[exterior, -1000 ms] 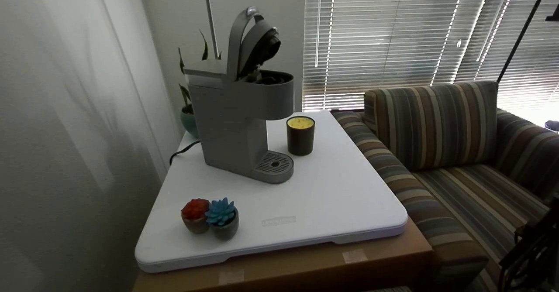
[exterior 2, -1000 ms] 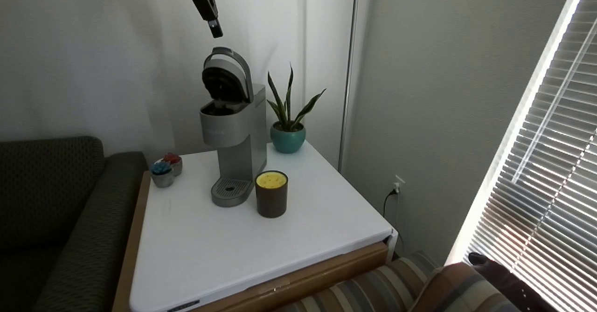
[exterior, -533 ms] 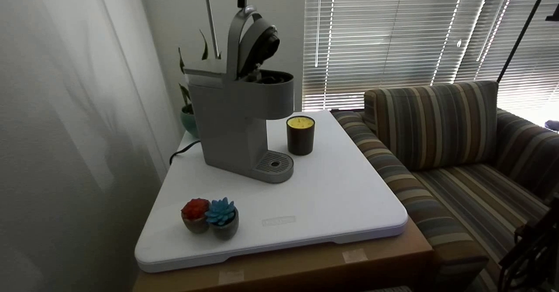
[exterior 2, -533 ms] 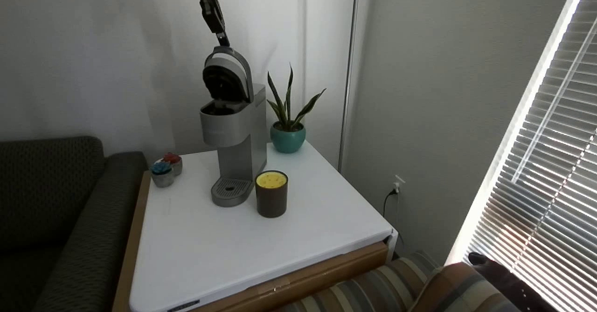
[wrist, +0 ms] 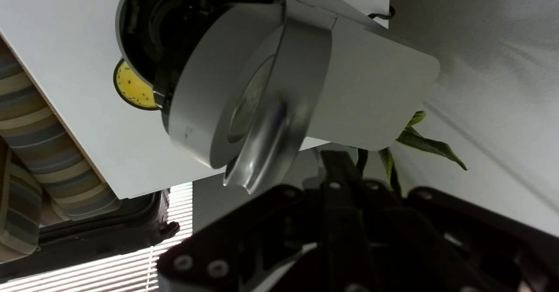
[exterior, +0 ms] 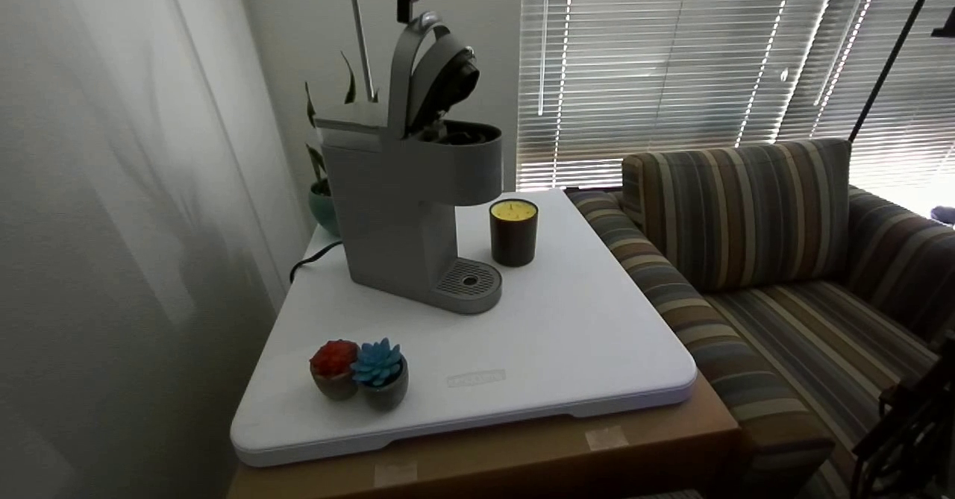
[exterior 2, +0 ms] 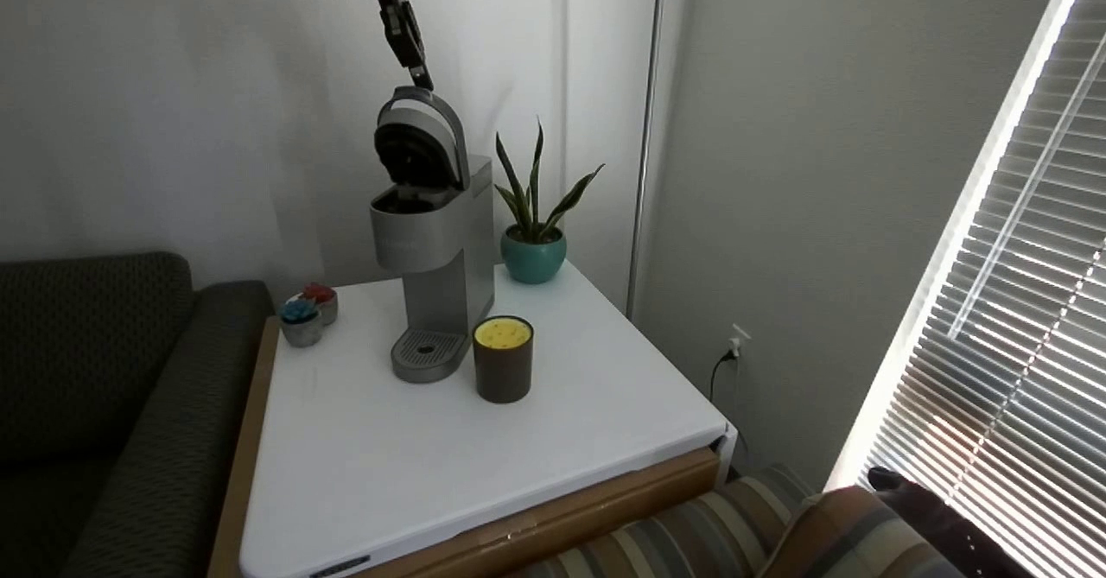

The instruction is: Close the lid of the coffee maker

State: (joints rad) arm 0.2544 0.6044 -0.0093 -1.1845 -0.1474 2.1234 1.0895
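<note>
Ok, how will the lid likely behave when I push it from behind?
The lid will probably swing down rather than slide, since its lower end meets the coffee maker and it stands tilted up. It looks stiff, holding its curved shape while raised. The handle looks shiny and rounded, so contact there may slip.

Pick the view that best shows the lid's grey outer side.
Wrist view: it looks closely down on the lid, its grey outer side broad, partly behind the handle. Both exterior views show the raised lid smaller: a grey band beside its dark underside.
</note>
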